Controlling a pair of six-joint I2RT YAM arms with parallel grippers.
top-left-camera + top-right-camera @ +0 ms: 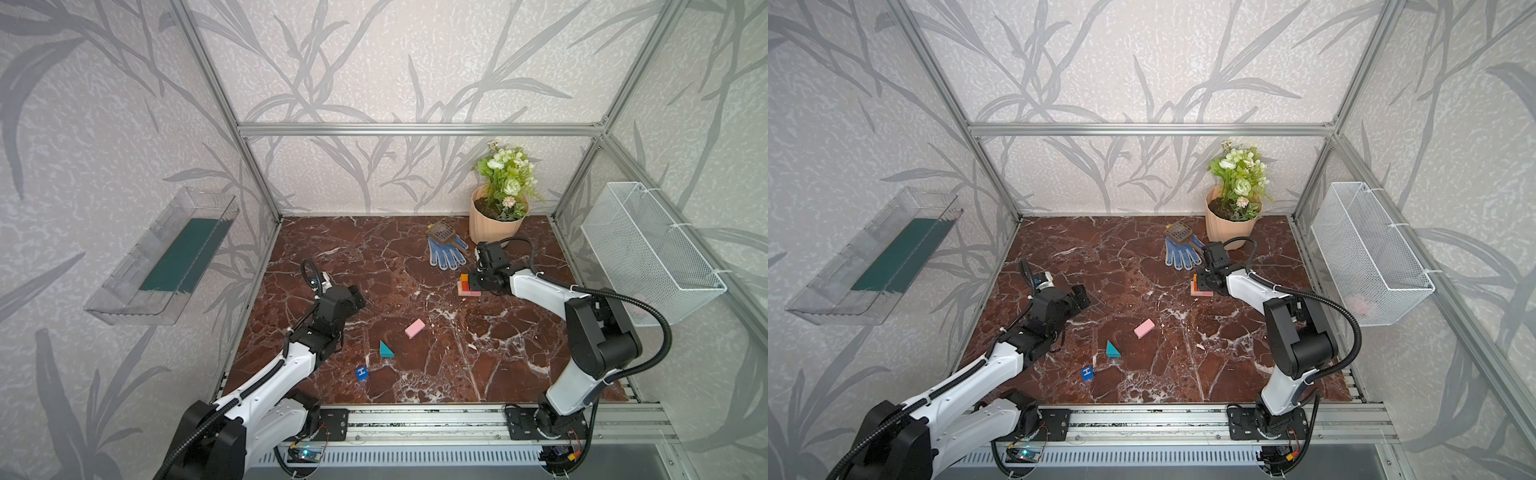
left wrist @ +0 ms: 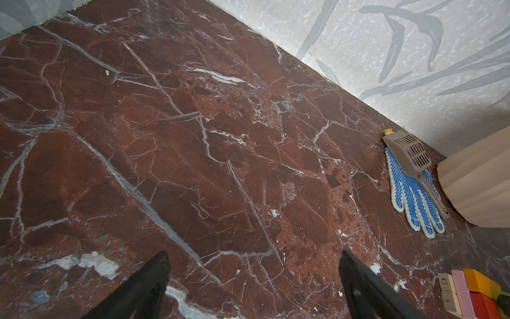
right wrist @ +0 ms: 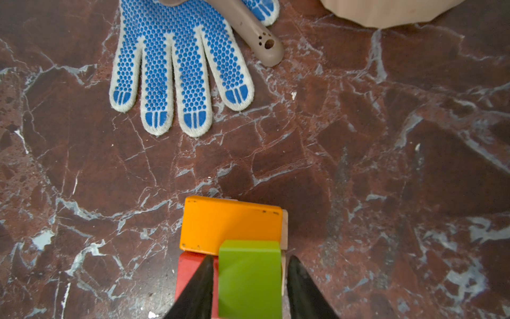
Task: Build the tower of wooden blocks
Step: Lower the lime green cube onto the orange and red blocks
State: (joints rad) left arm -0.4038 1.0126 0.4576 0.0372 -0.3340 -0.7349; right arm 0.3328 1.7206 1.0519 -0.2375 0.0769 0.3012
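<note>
The tower (image 1: 467, 286) (image 1: 1200, 286) stands at the right of the marble floor: tan bars (image 2: 445, 287) at the bottom, pink, then a red block (image 3: 187, 268) and an orange block (image 3: 229, 223). A lime cube (image 3: 249, 276) sits on top. My right gripper (image 3: 251, 258) straddles the lime cube, open, with a thin gap on each side. A pink block (image 1: 415, 328), a teal wedge (image 1: 385, 350) and a blue "H" cube (image 1: 362, 372) lie loose in the front middle. My left gripper (image 1: 359, 297) (image 2: 254, 252) hovers wide open and empty at the left.
A blue-dotted glove (image 1: 446, 252) with a brown scoop (image 1: 442, 232) on it lies just behind the tower. A peach flowerpot (image 1: 494, 224) stands in the back right corner. A wire basket (image 1: 648, 253) hangs on the right wall, a clear tray (image 1: 166, 257) on the left wall.
</note>
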